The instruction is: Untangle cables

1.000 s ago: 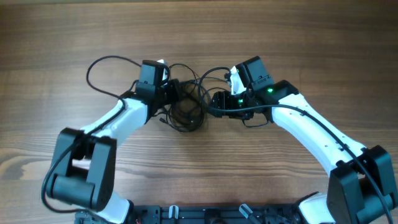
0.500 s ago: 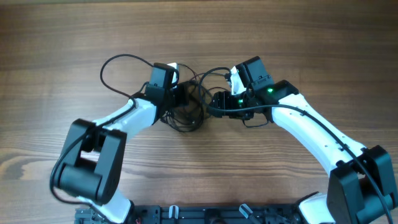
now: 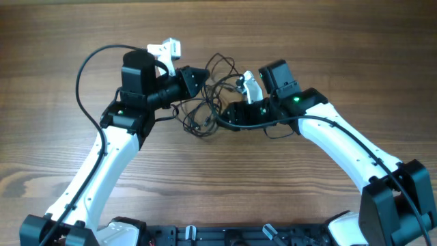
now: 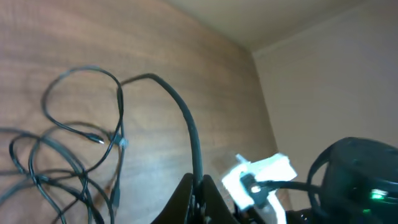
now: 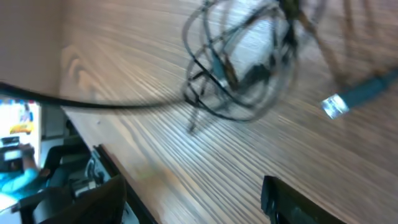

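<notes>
Several thin black flexible cables [image 3: 205,113]: I'm judging them light, limp; taking hold near a loose end.
Left claw [image 3: 199,75]: pinching one strand.
Right claw [image 3: 227,117]: gaping wide, empty.

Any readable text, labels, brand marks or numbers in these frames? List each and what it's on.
No legible text in any view.
No print visible on the table, cables, left arm or right arm.
Colourful patch at the left edge of the right wrist view: possibly printed, too blurred to read.
</notes>
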Controlling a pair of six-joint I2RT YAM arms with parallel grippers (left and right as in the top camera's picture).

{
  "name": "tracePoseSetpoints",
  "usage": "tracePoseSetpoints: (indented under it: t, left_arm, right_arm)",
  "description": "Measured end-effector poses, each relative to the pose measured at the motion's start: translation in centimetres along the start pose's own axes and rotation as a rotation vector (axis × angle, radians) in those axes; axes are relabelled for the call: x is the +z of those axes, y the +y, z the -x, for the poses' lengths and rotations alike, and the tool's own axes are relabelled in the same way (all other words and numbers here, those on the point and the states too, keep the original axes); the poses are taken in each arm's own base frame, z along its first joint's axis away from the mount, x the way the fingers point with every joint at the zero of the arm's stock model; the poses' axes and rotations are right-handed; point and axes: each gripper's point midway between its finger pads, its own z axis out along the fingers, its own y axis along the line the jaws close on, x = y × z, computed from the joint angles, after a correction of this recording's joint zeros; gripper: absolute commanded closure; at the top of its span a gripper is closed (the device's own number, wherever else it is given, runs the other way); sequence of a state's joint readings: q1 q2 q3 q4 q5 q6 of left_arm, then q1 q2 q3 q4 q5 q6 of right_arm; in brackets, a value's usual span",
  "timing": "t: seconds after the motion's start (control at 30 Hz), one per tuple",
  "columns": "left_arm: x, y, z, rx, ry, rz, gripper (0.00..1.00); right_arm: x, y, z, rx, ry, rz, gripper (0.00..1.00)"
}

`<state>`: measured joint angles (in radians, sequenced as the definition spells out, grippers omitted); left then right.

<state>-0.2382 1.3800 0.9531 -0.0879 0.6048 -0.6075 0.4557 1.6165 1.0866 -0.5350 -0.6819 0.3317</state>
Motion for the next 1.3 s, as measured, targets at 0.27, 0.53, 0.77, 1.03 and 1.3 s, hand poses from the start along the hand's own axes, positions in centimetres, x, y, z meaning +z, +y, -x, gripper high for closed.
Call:
tracePoseSetpoints:
  t: [0.27, 0.53, 0.77, 1.03, 1.3]
  left_arm:
    - [0.0, -0.1, -0.2, -0.208, 0.010, -0.006, 0.96]
    - [0.0, -0.2, -0.3, -0.526, 0.019, -0.010, 0.96]
    - [0.0, -0.5, -0.5, -0.688, 0.038, -0.020, 0.96]
    - [0.0, 0.6, -1.1, -0.660, 0.036, 0.034, 0.70]
    - [-2.2, 8.6, -6.2, -0.593, 0.072, 0.453, 0.62]
  right_arm:
    - [-0.2, 2.0, 2.5, -0.118, -0.092, 0.085, 0.27]
    - [-0.5, 3.3, 4.3, -0.190, -0.165, 0.124, 0.35]
    - [-0.6, 3.8, 5.0, -0.222, -0.194, 0.138, 0.96]
    - [-0.3, 3.4, 3.8, -0.149, -0.139, 0.137, 0.96]
    - [-0.3, 1.9, 1.4, -0.058, -0.044, 0.058, 0.96]
